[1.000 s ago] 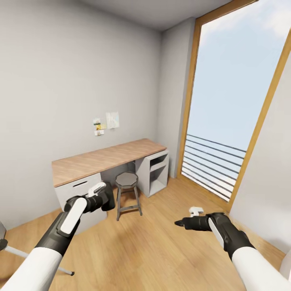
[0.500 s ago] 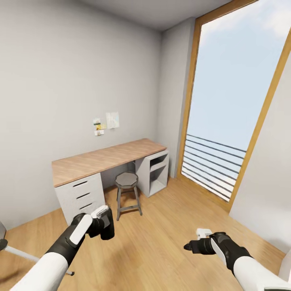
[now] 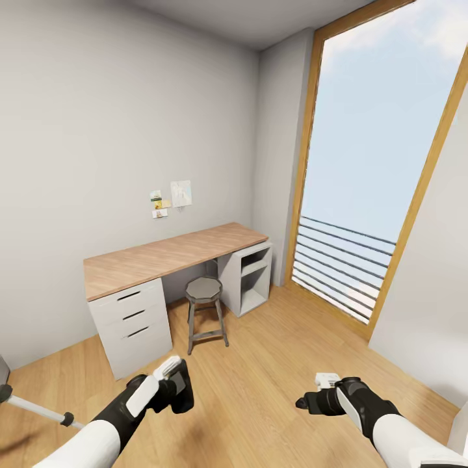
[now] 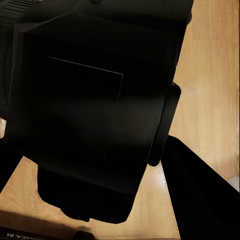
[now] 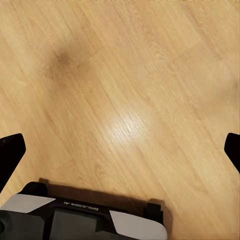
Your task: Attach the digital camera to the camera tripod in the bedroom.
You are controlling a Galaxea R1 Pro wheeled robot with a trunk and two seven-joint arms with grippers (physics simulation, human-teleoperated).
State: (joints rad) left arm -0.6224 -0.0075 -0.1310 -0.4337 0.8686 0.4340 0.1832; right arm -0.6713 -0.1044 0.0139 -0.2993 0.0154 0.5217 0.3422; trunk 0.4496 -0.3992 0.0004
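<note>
The digital camera [image 4: 95, 110] is a black box held close in front of the left wrist view, with a dark finger [image 4: 200, 195] beside it. In the head view my left gripper [image 3: 174, 389] hangs low over the wood floor, shut on the camera [image 3: 183, 398]. One silver-white leg of the camera tripod [image 3: 32, 408] slants across the lower left corner, and a dark grey part of it [image 3: 2, 372] touches the left edge. My right gripper [image 3: 307, 403] is low on the right and open, its fingertips [image 5: 11, 154] wide apart over bare floor.
A wood-topped desk [image 3: 169, 253] with white drawers [image 3: 133, 318] stands against the grey wall. A round grey stool [image 3: 205, 292] sits in front of it. A tall wood-framed window [image 3: 383, 162] with a railing lies to the right. The robot's base [image 5: 85, 220] shows under the right gripper.
Both arms have dropped and drawn back toward my body. The left gripper carried the camera down from in front of the drawers. The room has not shifted.
</note>
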